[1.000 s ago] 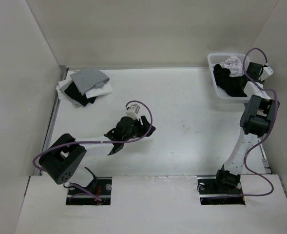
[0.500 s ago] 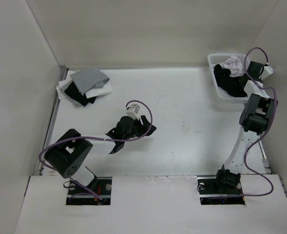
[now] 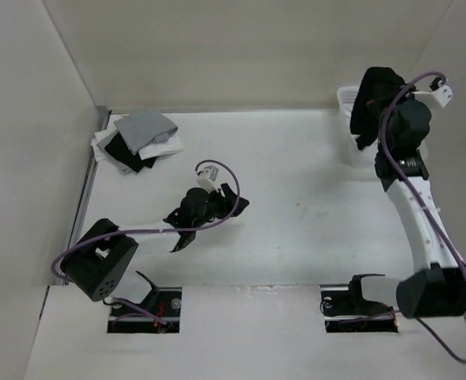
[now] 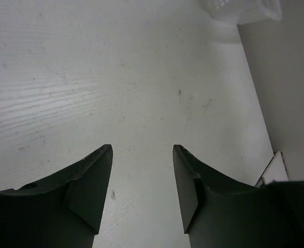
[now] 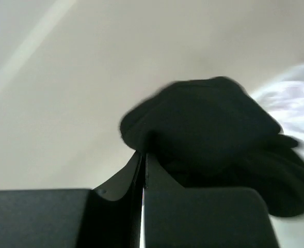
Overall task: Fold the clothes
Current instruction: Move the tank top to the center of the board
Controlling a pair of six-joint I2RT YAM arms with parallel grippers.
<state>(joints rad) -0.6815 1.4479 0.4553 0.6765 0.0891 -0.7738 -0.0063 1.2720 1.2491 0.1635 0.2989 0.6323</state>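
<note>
White walls are enclosing a pale table (image 3: 296, 237), and a white basket (image 3: 345, 107) is sitting at its far right corner. The black top (image 3: 373, 103) is hanging in the air directly over that basket as a dark, bunched bundle. Its lower end is drooping in front of the basket's near wall, and whether it is touching the basket cannot be told.

The right hand (image 5: 143, 154) is clenching a gathered fold of the top, with its fingers pressing tightly together and the fabric bulging just past their tips. In the right wrist view, a pale cloth (image 5: 296, 88) is showing as a blur beside the black bundle. The right arm is reaching up steeply toward the basket from the near edge of the table.

The left hand (image 3: 231, 204) is hovering well apart from the basket, out toward the middle of the table on the basket's near-left side. It is released, its fingers (image 4: 92, 181) are standing about half open with nothing between them, and only bare table is showing below.

A pile of grey, white and black garments (image 3: 138, 141) is lying well apart from the basket, at the opposite far corner.
</note>
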